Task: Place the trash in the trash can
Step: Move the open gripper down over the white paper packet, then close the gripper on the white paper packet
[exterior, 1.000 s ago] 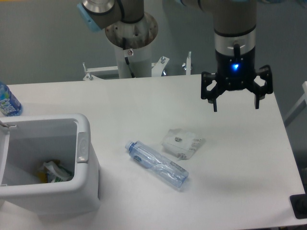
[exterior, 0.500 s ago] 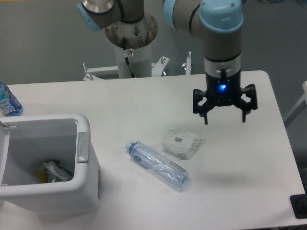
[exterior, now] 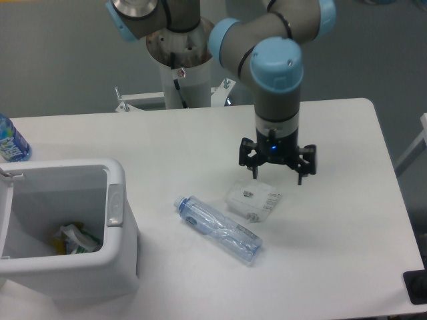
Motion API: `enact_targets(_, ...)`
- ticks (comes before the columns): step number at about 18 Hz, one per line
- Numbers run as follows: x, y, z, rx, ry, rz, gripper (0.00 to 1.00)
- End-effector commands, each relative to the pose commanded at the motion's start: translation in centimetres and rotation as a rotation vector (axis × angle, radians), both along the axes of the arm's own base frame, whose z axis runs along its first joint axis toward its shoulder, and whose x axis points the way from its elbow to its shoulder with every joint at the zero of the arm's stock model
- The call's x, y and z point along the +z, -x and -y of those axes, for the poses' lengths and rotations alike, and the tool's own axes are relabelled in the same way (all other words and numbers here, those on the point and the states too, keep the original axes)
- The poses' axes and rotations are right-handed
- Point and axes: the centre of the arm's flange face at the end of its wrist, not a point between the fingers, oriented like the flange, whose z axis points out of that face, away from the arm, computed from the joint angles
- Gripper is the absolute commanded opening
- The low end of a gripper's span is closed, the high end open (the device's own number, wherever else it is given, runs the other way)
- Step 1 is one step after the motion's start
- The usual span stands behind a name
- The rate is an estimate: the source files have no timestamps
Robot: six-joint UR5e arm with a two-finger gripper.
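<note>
A slim clear blue-tinted bottle (exterior: 219, 229) with a blue cap lies on its side on the white table, cap toward the bin. Just right of it lies a small flat clear pouch (exterior: 253, 200) with dark print. My gripper (exterior: 277, 178) hangs open, fingers pointing down, high above the table near the pouch with nothing between its fingers. The white trash can (exterior: 115, 200) stands at the front left, its lid open, with some crumpled scraps inside.
A bottle with a bright blue-and-white label (exterior: 10, 142) stands at the table's far left edge. The arm's base column (exterior: 181, 67) rises behind the table. A dark object (exterior: 416, 287) sits at the front right corner.
The gripper has moved left and down from above the table's right side to high above the table near the pouch. It stays open. Bottle, pouch and bin have not moved.
</note>
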Motion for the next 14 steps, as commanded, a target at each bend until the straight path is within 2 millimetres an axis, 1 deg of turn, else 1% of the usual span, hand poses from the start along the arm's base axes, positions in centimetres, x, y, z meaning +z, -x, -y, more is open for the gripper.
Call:
enact_targets(2,-1.1,-0.5,0.2,-0.046,0.02,0.02,1.0)
enact_targets(4,-2.7,-0.8,0.5,-0.076,0.043,0.049,1.0)
enact_targets(6,-3.7,-1.2,0.6,-0.087,0.054,0.066,1.0)
enact_targets(7,-4.7,-1.4,0.5,-0.093,0.067,0.082,1.0)
enact_targets(8,-5.5,-2.0,-0.2,-0.108,0.079,0.092,1.0)
enact_targets(9,-6.1,-2.2,-0.6,-0.113,0.086,0.097,1.0)
enact_targets(10,-6.4,-2.2,-0.6,-0.112,0.085,0.096,1.0)
enact_targets(12,-7.4,-3.0,-1.5,-0.13,0.095,0.108,1.0)
enact_targets(13,-7.9,-3.1,-1.7,-0.131,0.101,0.113,1.0)
enact_targets(14,-7.9,-3.0,-1.7,-0.132,0.1,0.112,1.0)
